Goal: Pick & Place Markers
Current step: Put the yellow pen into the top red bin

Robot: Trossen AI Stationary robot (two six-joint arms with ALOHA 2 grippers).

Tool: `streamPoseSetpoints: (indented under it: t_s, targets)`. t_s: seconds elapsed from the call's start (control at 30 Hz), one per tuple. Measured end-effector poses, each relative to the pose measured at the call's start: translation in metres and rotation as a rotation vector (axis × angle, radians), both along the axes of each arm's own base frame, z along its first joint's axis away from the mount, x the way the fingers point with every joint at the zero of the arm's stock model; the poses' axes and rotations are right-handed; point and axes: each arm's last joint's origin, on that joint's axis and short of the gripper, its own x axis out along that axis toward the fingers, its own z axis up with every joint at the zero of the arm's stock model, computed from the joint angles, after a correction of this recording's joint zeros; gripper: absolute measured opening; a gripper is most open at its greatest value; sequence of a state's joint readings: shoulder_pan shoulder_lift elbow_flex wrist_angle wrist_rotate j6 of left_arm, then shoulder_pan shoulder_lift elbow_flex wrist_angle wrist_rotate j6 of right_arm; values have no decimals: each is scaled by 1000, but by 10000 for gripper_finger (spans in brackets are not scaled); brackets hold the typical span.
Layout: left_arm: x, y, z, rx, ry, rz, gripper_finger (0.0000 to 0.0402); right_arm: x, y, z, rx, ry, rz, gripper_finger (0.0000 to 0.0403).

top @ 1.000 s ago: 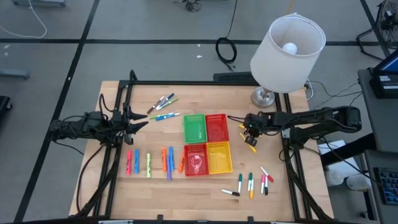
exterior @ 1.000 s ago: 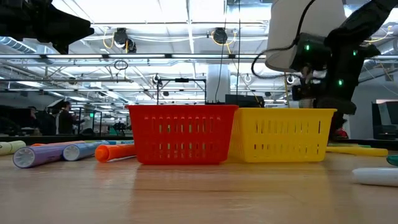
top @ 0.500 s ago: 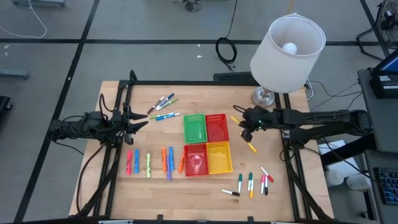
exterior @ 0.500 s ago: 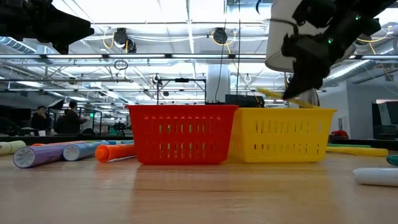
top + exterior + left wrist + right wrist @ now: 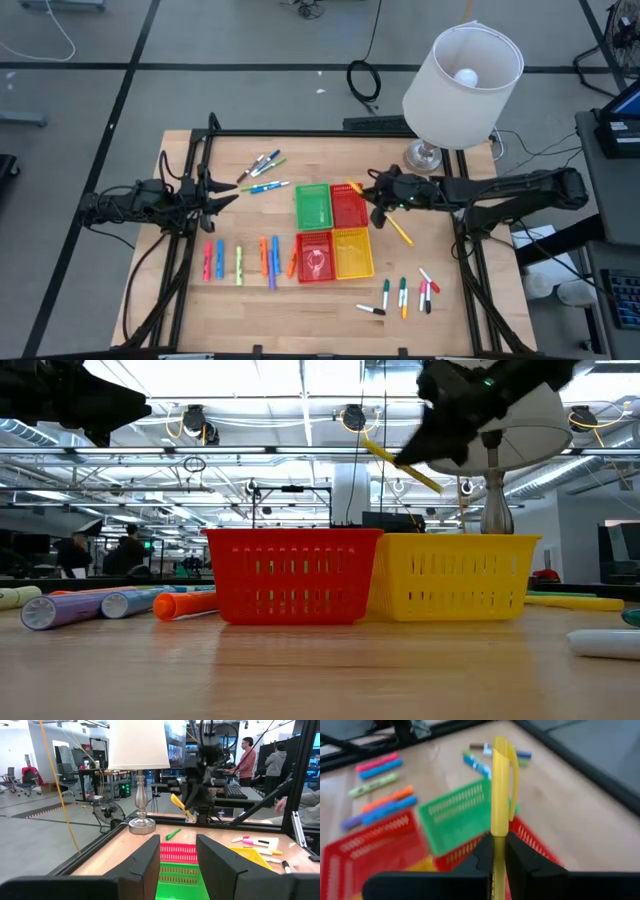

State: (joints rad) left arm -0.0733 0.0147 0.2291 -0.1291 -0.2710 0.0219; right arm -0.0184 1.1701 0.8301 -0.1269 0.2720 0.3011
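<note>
High view, left to right: my left hand [image 5: 222, 192] waits at the tabletop's [image 5: 460, 310] left edge, fingers parted and grasping nothing. Loose markers [image 5: 240, 262] lie in a row below it, with more near the far edge. In the middle sit four baskets; the yellow basket [image 5: 352, 252] is the near right one. My right hand [image 5: 375, 192] is clenched on a yellow marker [image 5: 398, 229], hovering just right of the far red basket [image 5: 348, 206]. To do this well, I'd bring the marker squarely over the yellow basket, lower it inside the rim, then release.
</note>
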Motion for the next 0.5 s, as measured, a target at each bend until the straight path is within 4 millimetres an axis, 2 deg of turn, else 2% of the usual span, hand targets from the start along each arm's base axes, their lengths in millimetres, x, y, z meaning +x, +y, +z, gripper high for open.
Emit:
streamPoseSetpoints:
  t_s: [0.17,0.27,0.5]
  targets:
    - [0,0,0,0,0,0,134,31,7,4,-85,-22,-40,15]
    - [0,0,0,0,0,0,134,47,10,-7,-100,-12,-35,15]
    - [0,0,0,0,1,0,134,65,8,-46,-23,84,-92,15]
